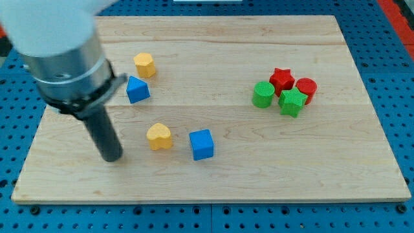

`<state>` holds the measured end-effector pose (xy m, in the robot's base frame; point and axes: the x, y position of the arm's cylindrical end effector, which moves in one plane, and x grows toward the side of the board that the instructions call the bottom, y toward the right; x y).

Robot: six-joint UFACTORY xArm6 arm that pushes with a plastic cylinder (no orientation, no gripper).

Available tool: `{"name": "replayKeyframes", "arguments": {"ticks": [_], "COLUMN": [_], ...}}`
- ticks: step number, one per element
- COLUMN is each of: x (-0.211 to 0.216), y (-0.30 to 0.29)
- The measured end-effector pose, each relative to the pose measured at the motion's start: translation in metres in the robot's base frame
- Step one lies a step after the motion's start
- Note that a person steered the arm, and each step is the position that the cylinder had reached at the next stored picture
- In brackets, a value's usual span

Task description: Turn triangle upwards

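— Blue triangle (137,89) first: where does it sit?

— Toward the view's upper left of the wooden board (259,175), just below and left of the yellow hexagon block (145,65), close to it but apart. The arm's grey housing overlaps its left edge in the picture, so I cannot tell whether anything is touching there.

— And my tip (112,157)?

— Well below the triangle, near the view's left, with the yellow heart-shaped block (159,136) off to its right and the blue cube (202,144) beyond that. It touches no block. (There is no hand to speak of, just a bare rod, so nothing is grasped or clenched.)

— What could go wrong?

— My guess: a push through the triangle's middle would slide it instead of rotating it, and straight into the yellow hexagon. An off-centre nudge at a corner looks safer. Sweeping up from here could also clip the heart.

— Which way does it point now?

— Roughly toward the view's upper left, apex tilted, its long axis leaning on a diagonal; the shape is small, so that is a judgement.

— The red and green blocks?

— The red star (281,77), red cylinder (306,88), green cylinder (262,94) and green star (292,101) cluster well apart on the right.
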<state>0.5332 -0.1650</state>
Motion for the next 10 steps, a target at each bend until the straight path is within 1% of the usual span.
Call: {"name": "replayKeyframes", "arguments": {"ticks": [1, 2, 3, 4, 5, 7, 8, 9, 10], "x": [-0.073, -0.082, -0.120, -0.149, -0.149, -0.135, -0.136, -0.177, -0.173], "y": [0.032, -0.026, -0.026, -0.031, -0.035, -0.022, -0.004, 0.057, 0.067]}}
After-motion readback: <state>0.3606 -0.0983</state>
